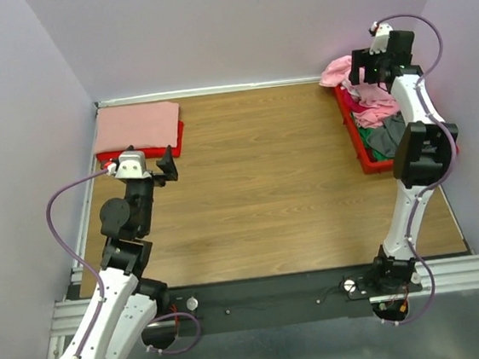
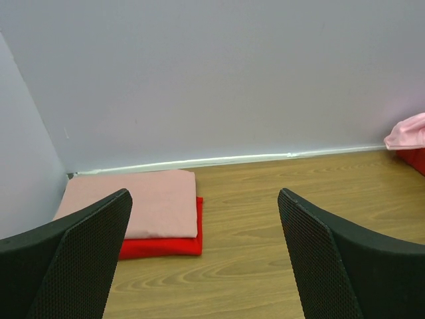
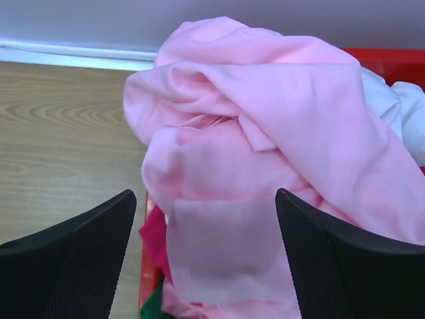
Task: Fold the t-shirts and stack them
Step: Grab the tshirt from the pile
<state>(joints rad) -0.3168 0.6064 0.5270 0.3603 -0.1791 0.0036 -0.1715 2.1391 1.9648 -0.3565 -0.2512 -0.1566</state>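
The right claw (image 3: 204, 199) hangs over the heap of t-shirts (image 1: 371, 110) in the red tray (image 1: 358, 150), at the upper right of the top view. Its two fingers stand wide apart and hold nothing. The light pink t-shirt (image 3: 265, 126) lies crumpled on top of the heap, right under the fingers. Whether they touch it cannot be told. It looks like the claw is there to pick this one, since it is on top and easy to grab. A white t-shirt (image 3: 406, 109) and a magenta t-shirt (image 3: 154, 242) peek out from under it.

The left claw (image 2: 204, 196) is wide open too, and empty. It waits near the upper left corner, facing the neat stack there — a folded salmon t-shirt (image 2: 149, 206) lying flat on a folded red t-shirt (image 2: 166, 247). It is likely kept close so it can help with the next fold.

The table (image 1: 266, 185) is brown wood with a plain grain, and its middle is the place for folding. Pale purple walls (image 2: 232, 80) close it in on three sides, with a white strip (image 2: 219, 161) where wall meets wood.
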